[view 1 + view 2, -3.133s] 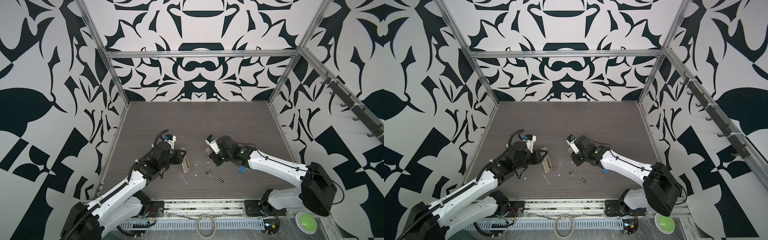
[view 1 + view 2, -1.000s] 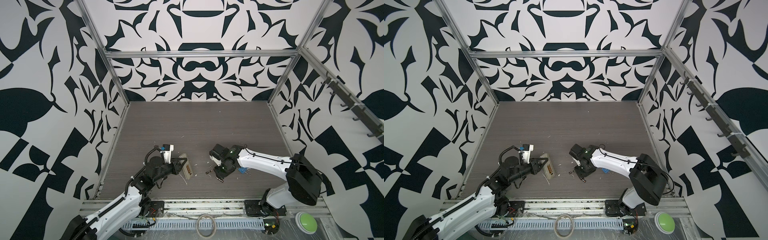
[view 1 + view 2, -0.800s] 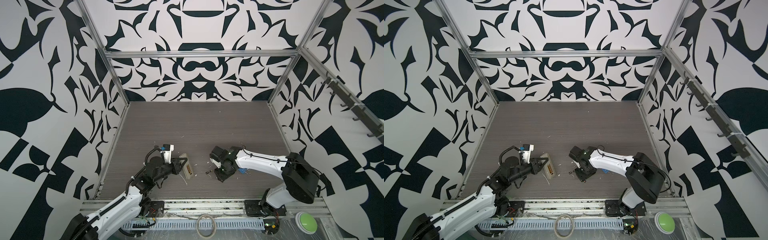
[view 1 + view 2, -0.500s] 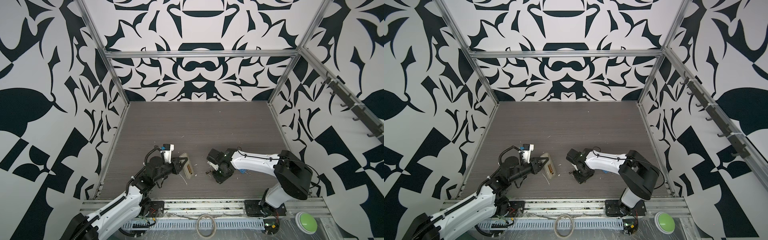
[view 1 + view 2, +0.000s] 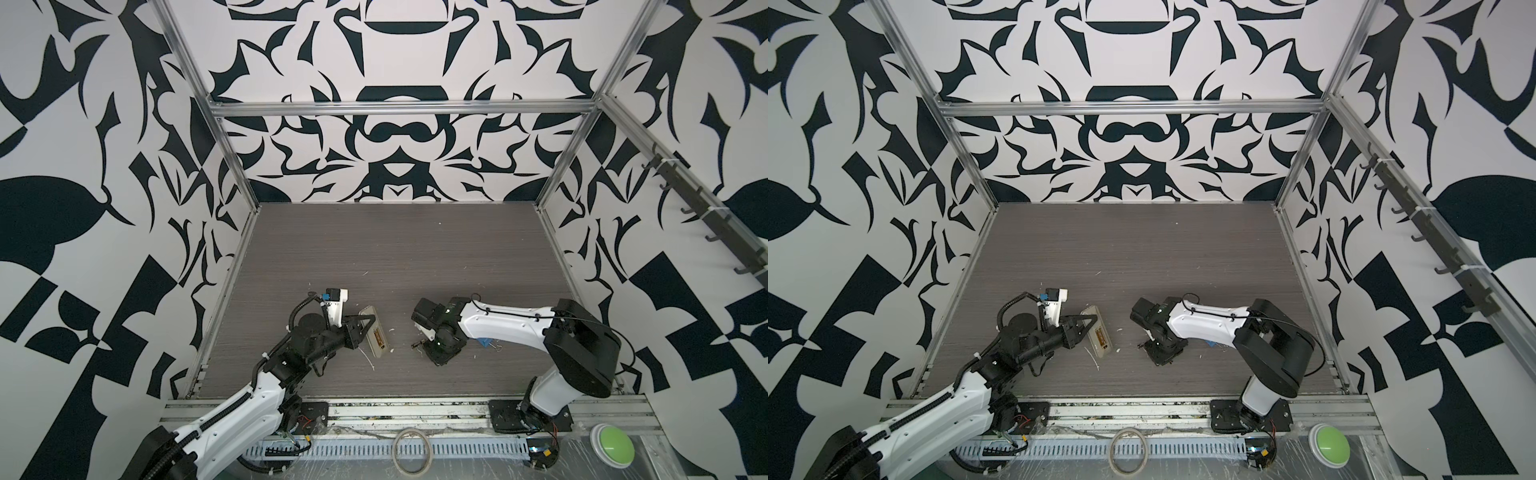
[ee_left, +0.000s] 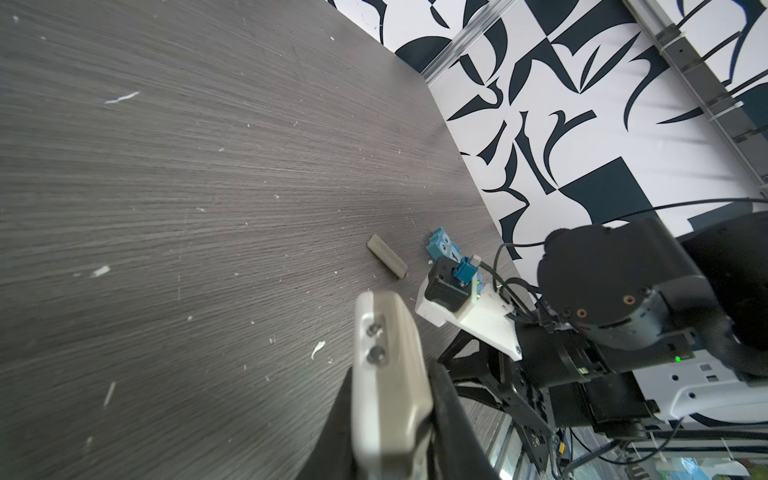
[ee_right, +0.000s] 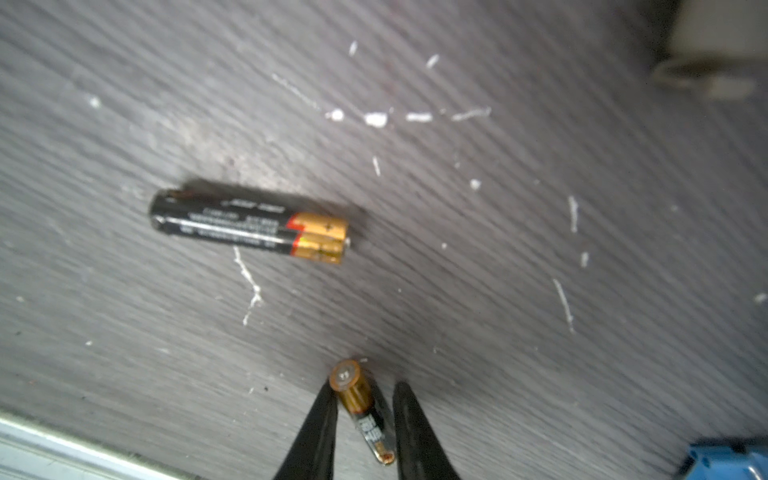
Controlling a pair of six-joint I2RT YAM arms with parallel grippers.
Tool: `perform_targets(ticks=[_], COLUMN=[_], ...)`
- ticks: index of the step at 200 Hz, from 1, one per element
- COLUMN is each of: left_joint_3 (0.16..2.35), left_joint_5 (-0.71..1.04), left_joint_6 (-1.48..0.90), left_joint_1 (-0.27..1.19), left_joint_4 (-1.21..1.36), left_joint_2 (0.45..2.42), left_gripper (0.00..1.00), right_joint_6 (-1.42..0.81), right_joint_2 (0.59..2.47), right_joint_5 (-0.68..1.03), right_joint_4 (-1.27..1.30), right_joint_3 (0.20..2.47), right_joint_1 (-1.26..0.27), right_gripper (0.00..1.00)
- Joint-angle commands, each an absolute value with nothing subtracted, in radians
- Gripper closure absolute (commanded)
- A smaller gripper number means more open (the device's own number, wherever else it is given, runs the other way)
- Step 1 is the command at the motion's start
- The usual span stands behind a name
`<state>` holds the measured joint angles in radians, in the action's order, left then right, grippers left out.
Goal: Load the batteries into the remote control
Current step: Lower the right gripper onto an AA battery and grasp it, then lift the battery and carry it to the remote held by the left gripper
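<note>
Battery [image 7: 249, 226], glossy black-gold cylinder, grained grey tabletop [image 7: 540, 374], smooth beige remote [image 6: 386, 374]

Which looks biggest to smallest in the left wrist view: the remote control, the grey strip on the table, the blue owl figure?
1. remote control, by far, though it is nearest the camera.
2 and 3. grey strip and blue owl figure look much alike; the owl is partly hidden, so I won't rank them.
</note>
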<state>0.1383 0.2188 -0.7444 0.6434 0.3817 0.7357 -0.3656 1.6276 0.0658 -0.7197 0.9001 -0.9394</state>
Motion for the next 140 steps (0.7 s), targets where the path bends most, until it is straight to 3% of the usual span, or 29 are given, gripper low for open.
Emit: perform_targets(ticks=[1,54,140], left_joint_3=[0.126,0.121,0.126], left_joint_5=[0.225,0.223,0.221], left_joint_6=[-0.751,-0.752,-0.753], left_joint_1=[0.641,0.641,0.641], left_joint_4=[0.414,0.415,0.423], left_joint_2=[0.738,0.744,0.77], left_gripper=[1.0,1.0,1.0], right_joint_6=[-0.366,-0.359,-0.336], right_joint_2=[1.657,1.671,1.68], right_joint_5=[0.087,0.086,0.089], right_joint_4=[-0.683,-0.675,-0.692], right_joint_3=[0.922,0.925,0.933], right_joint_1=[-0.952,-0.955,-0.955], right_gripper=[0.74,0.75,0.89])
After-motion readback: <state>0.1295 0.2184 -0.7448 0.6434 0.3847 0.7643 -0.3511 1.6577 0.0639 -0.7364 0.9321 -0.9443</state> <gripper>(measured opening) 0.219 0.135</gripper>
